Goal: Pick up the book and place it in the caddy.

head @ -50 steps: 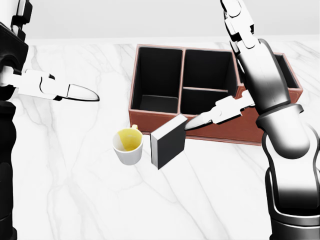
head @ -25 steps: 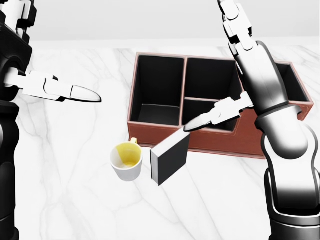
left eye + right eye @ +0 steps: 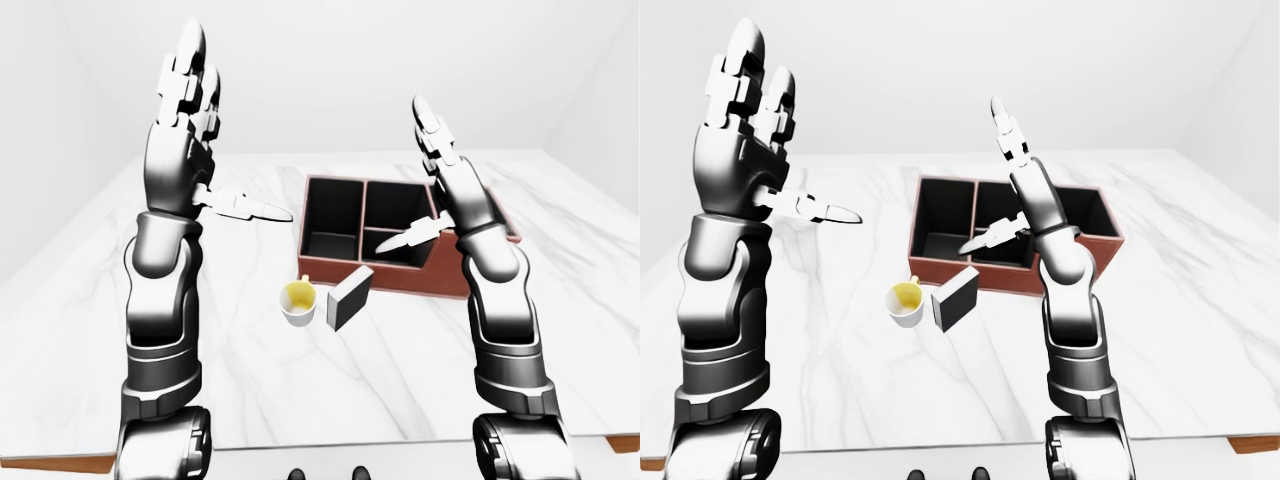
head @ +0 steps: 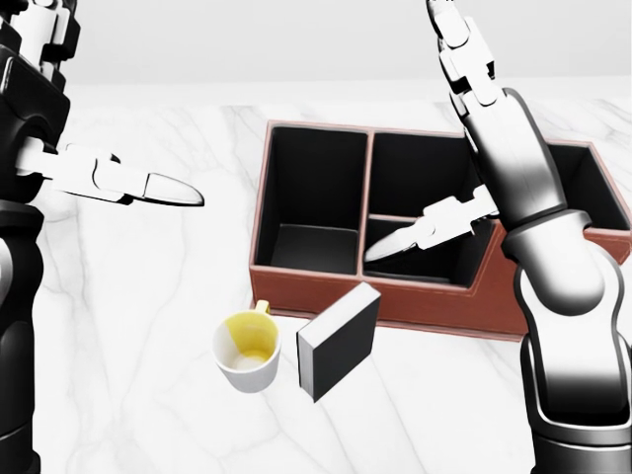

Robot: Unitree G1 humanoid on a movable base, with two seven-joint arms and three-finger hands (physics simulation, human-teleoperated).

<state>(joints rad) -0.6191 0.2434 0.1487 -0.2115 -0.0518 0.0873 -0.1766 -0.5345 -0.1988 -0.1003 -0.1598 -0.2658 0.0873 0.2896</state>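
No brand, label or writing can be read on anything shown. A dark book [image 4: 339, 341] with a pale page edge is seen standing tilted on the white marble table [image 4: 148, 296], just beside the near wall of the brown caddy [image 4: 415, 301], at its left-hand end; whether the two touch cannot be told. A white cup [image 4: 247, 354] with a yellow inside and a yellow handle is placed just left of the book, apart from it. The caddy's black compartments are seen from above in the head view: a tall one at the left, two smaller ones stacked in the middle, and a further one at the right largely hidden by the right arm. The right hand [image 4: 449, 212] is held above the middle compartments with its fingers spread wide, one pointing left over the caddy and the others raised toward the far wall; nothing is gripped. The left hand [image 3: 195, 150] is raised well to the left of the caddy, likewise spread, one finger [image 4: 163, 186] pointing right over bare marble, and nothing is held. In the head view only that finger, the palm, the lower parts of the raised fingers and part of the forearm are caught, while the eye views show both whole arms, the raised upper fingers, the pale walls of the room and a wooden strip at the table's near corners.
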